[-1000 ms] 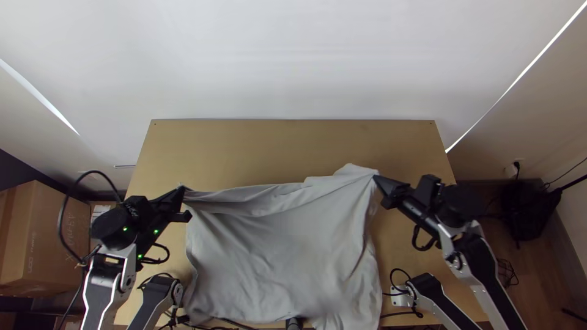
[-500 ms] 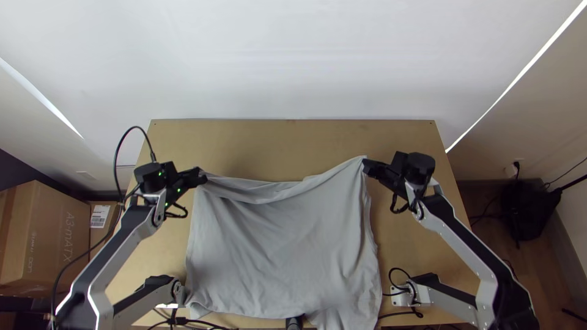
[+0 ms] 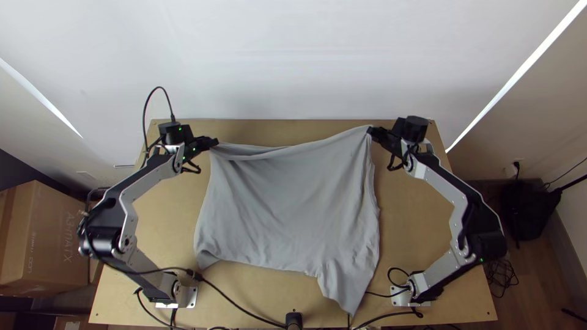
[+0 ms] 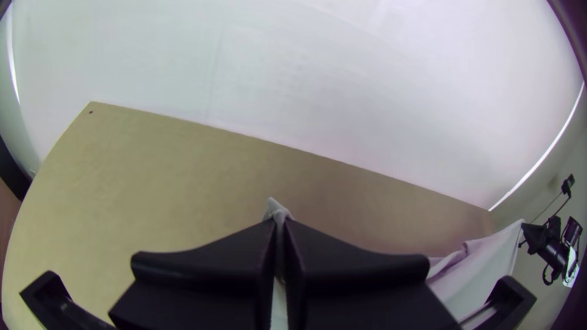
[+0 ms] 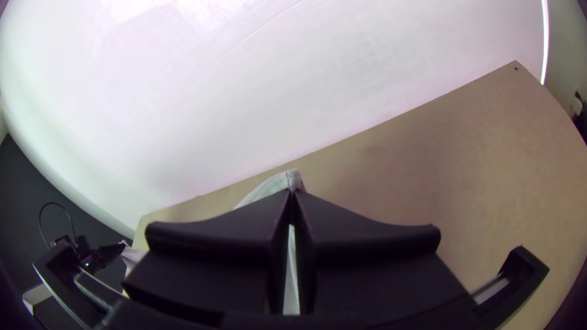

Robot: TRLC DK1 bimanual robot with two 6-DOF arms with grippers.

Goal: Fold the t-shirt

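I had the grey t-shirt (image 3: 293,201) by two corners of its far edge, and in the top view it lay spread between my arms above the wooden table (image 3: 171,223), that edge sagging between my grips. My left gripper (image 3: 215,142) was clenched on one corner, my right gripper (image 3: 370,131) on the other. Toward me, the shirt's left lower corner curled over, and a longer flap ran down on the right, near a black cable (image 3: 241,307). A cardboard box (image 3: 58,238) stood off beyond the table's left side.

The left wrist view gave me the grip up close: a small peak of cloth poked out from between the black fingers (image 4: 214,256) of my left gripper (image 4: 280,223), pressed nearly together. It also gave me the table's far left corner with its little hole (image 4: 91,112), and the shirt's other end rising to my right gripper.

In the right wrist view, a rumpled tip stuck out past my right gripper (image 5: 292,192), the cloth pinched tight, with a pale bit of shirt at my left gripper farther off.
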